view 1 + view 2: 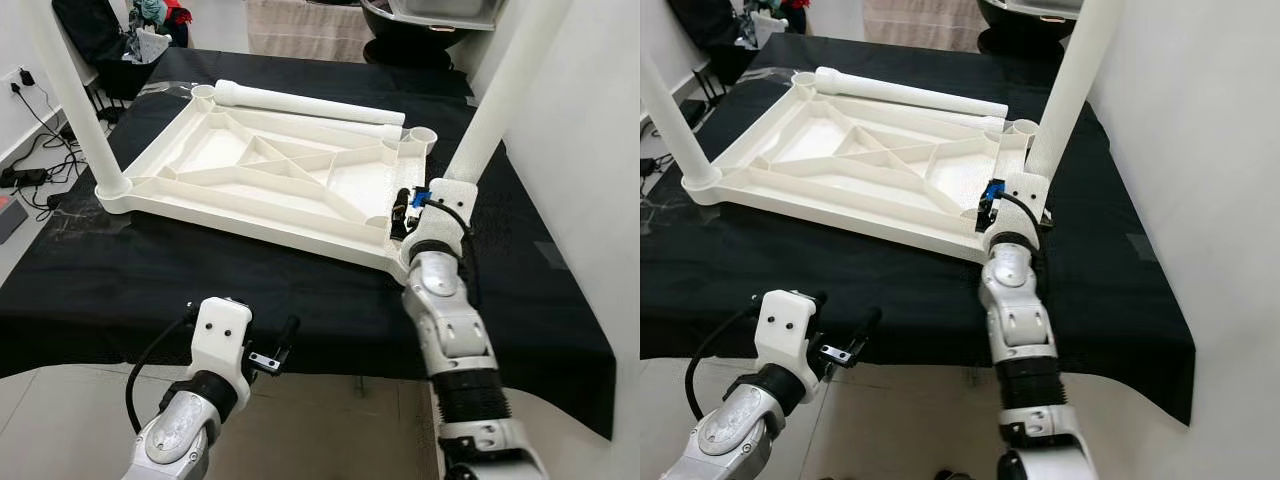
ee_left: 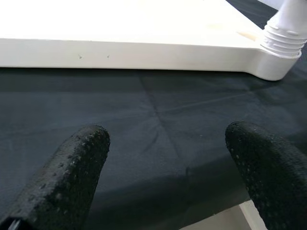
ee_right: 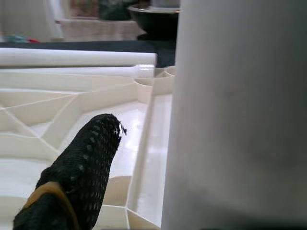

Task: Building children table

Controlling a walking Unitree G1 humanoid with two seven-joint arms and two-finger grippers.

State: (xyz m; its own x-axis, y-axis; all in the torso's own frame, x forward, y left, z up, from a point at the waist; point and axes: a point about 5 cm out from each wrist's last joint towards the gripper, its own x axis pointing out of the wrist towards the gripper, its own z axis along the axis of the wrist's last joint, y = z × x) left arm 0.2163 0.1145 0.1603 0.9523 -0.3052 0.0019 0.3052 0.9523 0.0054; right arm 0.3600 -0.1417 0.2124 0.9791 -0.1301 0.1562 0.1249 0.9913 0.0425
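Right gripper (image 1: 408, 212): open at the base of the white cylindrical plastic leg (image 1: 505, 85) at the near right corner of the tabletop.
Left gripper (image 1: 278, 352): fingers held apart, empty, hovering at the near edge of the black cloth (image 1: 200, 285).
Progress: 2 legs are judged seated upright, near right and near left leg (image 1: 75, 95); 2 loose legs are laid along the far edge; 2 far sockets are open.
Tabletop: the white ribbed plastic tabletop (image 1: 260, 170) is laid underside up on the cloth.

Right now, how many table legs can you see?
4. One leg stands in the near left corner, one in the near right corner at the right pincer, two lie along the far edge.
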